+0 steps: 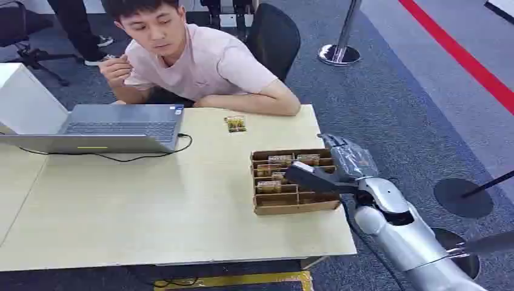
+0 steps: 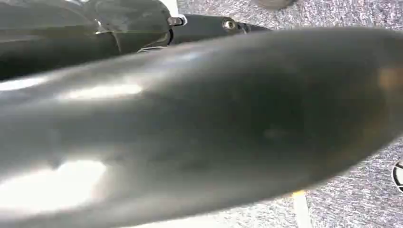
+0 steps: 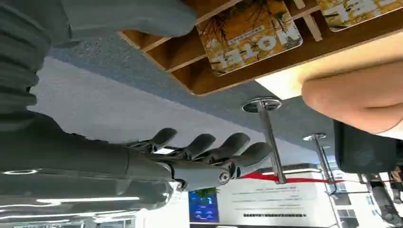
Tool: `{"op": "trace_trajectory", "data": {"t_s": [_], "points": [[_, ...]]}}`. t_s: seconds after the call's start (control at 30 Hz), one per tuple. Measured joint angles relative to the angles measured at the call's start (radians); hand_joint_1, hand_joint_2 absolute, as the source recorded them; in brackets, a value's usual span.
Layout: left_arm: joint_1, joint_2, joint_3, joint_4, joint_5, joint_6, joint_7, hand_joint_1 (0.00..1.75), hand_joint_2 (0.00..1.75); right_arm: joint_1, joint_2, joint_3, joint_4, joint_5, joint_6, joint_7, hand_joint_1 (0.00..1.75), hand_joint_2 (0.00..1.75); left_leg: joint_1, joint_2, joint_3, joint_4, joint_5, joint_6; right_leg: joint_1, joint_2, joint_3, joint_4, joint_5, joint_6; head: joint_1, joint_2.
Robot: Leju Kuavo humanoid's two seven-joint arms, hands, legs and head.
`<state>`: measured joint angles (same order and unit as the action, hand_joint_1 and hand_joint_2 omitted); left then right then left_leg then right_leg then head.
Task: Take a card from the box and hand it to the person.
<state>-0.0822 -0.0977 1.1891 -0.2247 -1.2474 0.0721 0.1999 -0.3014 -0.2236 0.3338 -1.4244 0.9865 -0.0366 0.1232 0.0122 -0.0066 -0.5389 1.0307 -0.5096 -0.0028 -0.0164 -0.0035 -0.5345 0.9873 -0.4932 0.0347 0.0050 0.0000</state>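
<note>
The cards [image 1: 269, 186] sit in a cardboard box [image 1: 295, 206] near the right edge of the desk [image 1: 151, 206], laid in slots between thin dividers. I can make out several in the head view, in the rows toward the person [image 1: 194, 60]; a few more cards lie loose on the desk just in front of the person's forearm.

The right hand [image 1: 339, 160] hovers over the box's right side, palm toward the box. In the right wrist view its fingers [image 3: 214, 149] are spread and only slightly curled, with nothing between them and the thumb [image 3: 128, 16], so the hand is released and empty. The left hand's state I cannot tell.

Judging by look, a card is a thin, stiff, glossy rectangle with rounded corners: very light, likely slick on its printed face, and not fragile, though it could bend if squeezed hard. Lying in a slot, it offers little to grab from above. The best hold is probably a pinch across an exposed edge, thumb on 1 face and a finger on the other, after tipping that edge up against a divider.

Each card's long axis runs across the box, roughly parallel to the desk's far edge. In the right wrist view, the printed word "HOTEL" on a card [image 3: 249, 33] follows that long axis.
</note>
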Motion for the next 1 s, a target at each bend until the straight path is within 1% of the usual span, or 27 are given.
{"op": "trace_trajectory", "data": {"t_s": [0.07, 0.1, 0.17, 0.4, 0.5, 0.67, 0.8, 0.9, 0.97, 1.0], "points": [[0.0, 0.001, 0.0, 0.0, -0.003, 0.0, 0.0, 0.0, 0.0, 0.0, -0.005, 0.0, 0.002, -0.007, -0.001, 0.0, 0.54, 1.75, 0.0, 0.0, 0.0, 0.0, 0.0, 0.0, 0.0, 0.0, 0.0, 0.0, 0.0, 0.0, 0.0, 0.0], [0.0, 0.001, 0.0, 0.0, -0.005, 0.0, 0.0, 0.0, 0.0, 0.0, -0.006, 0.0, 0.002, -0.01, -0.001, -0.001, 0.61, 1.75, 0.0, 0.0, 0.0, 0.0, 0.0, 0.0, 0.0, 0.0, 0.0, 0.0, 0.0, 0.0, 0.0, 0.0], [0.0, 0.002, 0.0, 0.0, -0.007, 0.0, -0.001, 0.0, 0.0, 0.0, -0.01, 0.002, 0.002, -0.017, 0.0, -0.008, 0.68, 1.75, 0.0, 0.0, 0.0, 0.0, 0.0, 0.0, 0.0, 0.0, 0.0, 0.0, 0.0, 0.0, 0.0, 0.0], [0.0, 0.003, 0.0, 0.0, -0.01, 0.0, 0.0, 0.0, 0.0, -0.005, -0.012, 0.029, 0.003, -0.023, 0.006, -0.016, 0.66, 1.75, 0.0, 0.0, 0.0, 0.0, 0.0, 0.0, 0.0, 0.0, 0.0, 0.0, 0.0, 0.0, 0.0, 0.0], [0.0, 0.004, 0.0, 0.0, -0.01, 0.0, 0.0, 0.0, 0.0, -0.013, -0.012, 0.04, 0.007, -0.023, 0.009, -0.016, 0.68, 1.75, 0.0, 0.0, 0.0, 0.0, 0.0, 0.0, 0.0, 0.0, 0.0, 0.0, 0.0, 0.0, 0.0, 0.0], [0.0, 0.005, 0.0, 0.0, -0.01, 0.0, 0.0, 0.0, 0.0, -0.035, -0.012, 0.062, 0.018, -0.023, 0.015, -0.017, 0.66, 1.75, 0.0, 0.0, 0.0, 0.0, 0.0, 0.0, 0.0, 0.0, 0.0, 0.0, 0.0, 0.0, 0.0, 0.0], [0.0, 0.005, 0.0, 0.0, -0.01, 0.001, 0.0, 0.0, 0.0, -0.054, -0.011, 0.083, 0.028, -0.027, 0.021, -0.017, 0.7, 1.75, 0.0, 0.0, 0.0, 0.0, 0.0, 0.0, 0.0, 0.0, 0.0, 0.0, 0.0, 0.0, 0.0, 0.0], [0.0, 0.005, 0.0, 0.0, -0.01, 0.002, 0.002, 0.0, 0.0, -0.067, -0.011, 0.099, 0.038, -0.029, 0.026, -0.017, 0.68, 1.75, 0.0, 0.0, 0.0, 0.0, 0.0, 0.0, 0.0, 0.0, 0.0, 0.0, 0.0, 0.0, 0.0, 0.0], [0.0, 0.005, 0.0, 0.0, -0.01, 0.003, 0.002, 0.0, 0.0, -0.072, -0.01, 0.103, 0.042, -0.031, 0.026, -0.017, 0.7, 1.75, 0.0, 0.0, 0.0, 0.0, 0.0, 0.0, 0.0, 0.0, 0.0, 0.0, 0.0, 0.0, 0.0, 0.0], [0.0, 0.005, 0.0, 0.0, -0.01, 0.003, 0.002, 0.0, 0.0, -0.074, -0.01, 0.105, 0.045, -0.032, 0.027, -0.017, 0.77, 1.75, 0.0, 0.0, 0.0, 0.0, 0.0, 0.0, 0.0, 0.0, 0.0, 0.0, 0.0, 0.0, 0.0, 0.0]]}}
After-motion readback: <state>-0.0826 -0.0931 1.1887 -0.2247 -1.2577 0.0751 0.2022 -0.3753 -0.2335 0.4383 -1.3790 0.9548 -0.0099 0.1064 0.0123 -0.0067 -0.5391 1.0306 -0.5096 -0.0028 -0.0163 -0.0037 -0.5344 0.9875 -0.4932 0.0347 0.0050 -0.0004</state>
